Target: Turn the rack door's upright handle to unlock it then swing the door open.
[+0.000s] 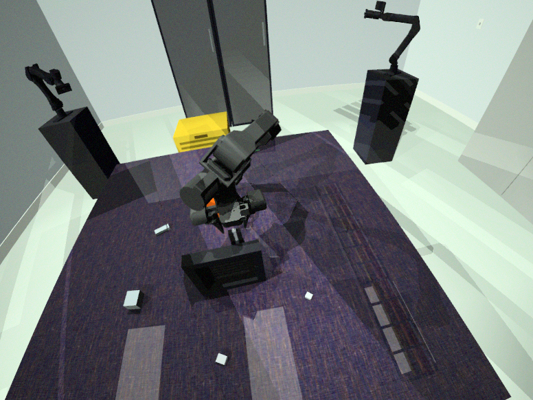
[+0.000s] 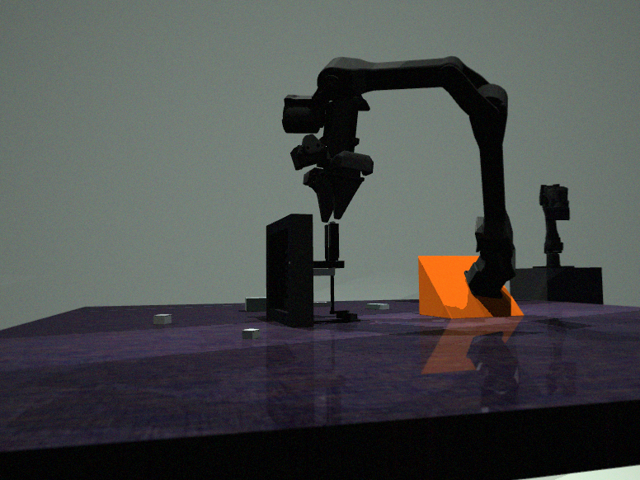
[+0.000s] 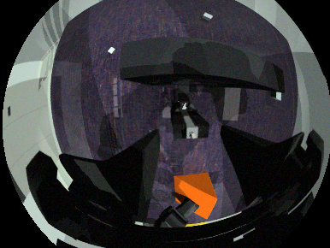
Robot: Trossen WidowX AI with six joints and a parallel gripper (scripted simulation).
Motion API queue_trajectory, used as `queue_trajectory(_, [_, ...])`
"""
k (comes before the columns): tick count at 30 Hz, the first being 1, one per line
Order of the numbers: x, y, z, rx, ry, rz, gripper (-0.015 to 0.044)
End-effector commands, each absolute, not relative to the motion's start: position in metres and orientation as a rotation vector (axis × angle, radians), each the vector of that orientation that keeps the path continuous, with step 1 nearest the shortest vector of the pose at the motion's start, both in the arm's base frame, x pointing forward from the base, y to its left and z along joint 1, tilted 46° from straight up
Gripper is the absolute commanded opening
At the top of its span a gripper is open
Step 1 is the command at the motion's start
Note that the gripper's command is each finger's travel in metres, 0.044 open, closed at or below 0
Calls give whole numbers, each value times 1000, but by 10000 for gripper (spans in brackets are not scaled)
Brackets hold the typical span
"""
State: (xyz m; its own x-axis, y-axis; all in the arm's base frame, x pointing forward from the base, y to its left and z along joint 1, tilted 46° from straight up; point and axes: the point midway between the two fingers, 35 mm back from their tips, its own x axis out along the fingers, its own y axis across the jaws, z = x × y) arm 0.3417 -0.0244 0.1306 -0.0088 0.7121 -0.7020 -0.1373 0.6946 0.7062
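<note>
The dark rack frame (image 1: 223,251) (image 2: 299,268) (image 3: 201,60) stands upright on the purple table (image 1: 94,344) (image 2: 155,392). The door's upright handle (image 1: 235,236) (image 2: 332,242) (image 3: 188,121) is dark with a pale strip and stands out on the arm's side of the frame, on a short bracket (image 2: 328,264). The door looks closed, though its front face is mostly hidden. My gripper (image 1: 233,229) (image 2: 331,219) (image 3: 191,132) is open and empty and points down just above the handle's top. In the wrist view the handle shows between the two fingertips.
An orange wedge (image 2: 439,289) (image 3: 205,190) sits by the arm's base. Small pale blocks (image 1: 132,299) (image 1: 308,296) (image 1: 221,359) lie around the rack, with a pale bar (image 1: 162,229) to its side. A thin post (image 2: 332,294) with a dark foot stands below the handle.
</note>
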Motion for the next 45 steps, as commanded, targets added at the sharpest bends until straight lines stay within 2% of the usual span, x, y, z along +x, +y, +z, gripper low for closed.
queue_trajectory(1, [341, -18, 123, 520, 1458, 722, 282])
queue_trajectory(29, [338, 11, 94, 520, 1556, 736, 282])
queue_trajectory(36, [338, 11, 94, 520, 1556, 736, 98])
queue_trajectory(45, [338, 11, 94, 520, 1556, 736, 38])
